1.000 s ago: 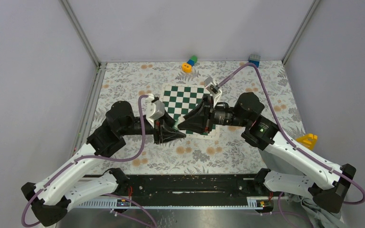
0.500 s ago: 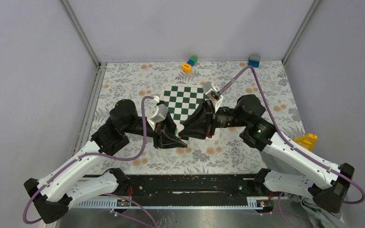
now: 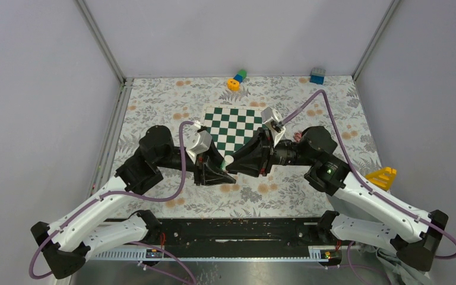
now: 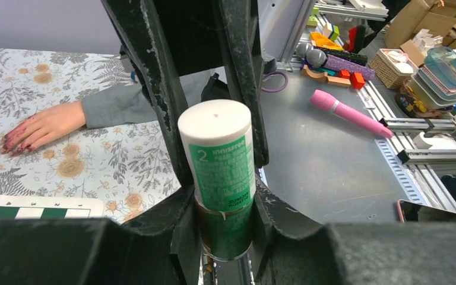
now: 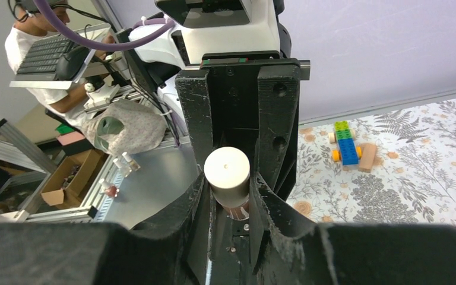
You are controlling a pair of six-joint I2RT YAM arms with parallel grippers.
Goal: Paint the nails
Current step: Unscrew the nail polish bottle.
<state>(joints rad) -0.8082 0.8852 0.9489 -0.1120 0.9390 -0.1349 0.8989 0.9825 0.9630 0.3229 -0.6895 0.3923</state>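
- From my remote seat, both arms meet over the floral surface (image 3: 166, 101), at about 6 o'clock from the green-and-white chessboard (image 3: 233, 126).
- The left claw (image 4: 222, 221) is closed around the lower body of a small nail polish bottle (image 4: 221, 184) with a green label, holding it up off the surface.
- The right claw (image 5: 228, 202) comes in from the opposite side. Its fingers press on either side of the bottle's white cap (image 5: 227, 168), so I read it as gripping the cap.
- In the left wrist view, the nails (image 4: 10, 141) show reddish-pink on a human hand (image 4: 44, 126). The hand lies flat, palm down, on the surface, at 9 o'clock from the bottle and well apart from it.
- A grey sleeve (image 4: 119, 105) runs from the hand toward 3 o'clock.
- In the overhead view the right arm hides most of the hand.
- I judge the step in hand to be opening the bottle, with one claw bracing the body and the other on the cap. No brush is visible, and I see no sign that the cap has separated.
- Next, I think the right claw should twist the cap and draw it straight off along the bottle's axis while the left claw holds firm. The brush then has to travel to the hand.
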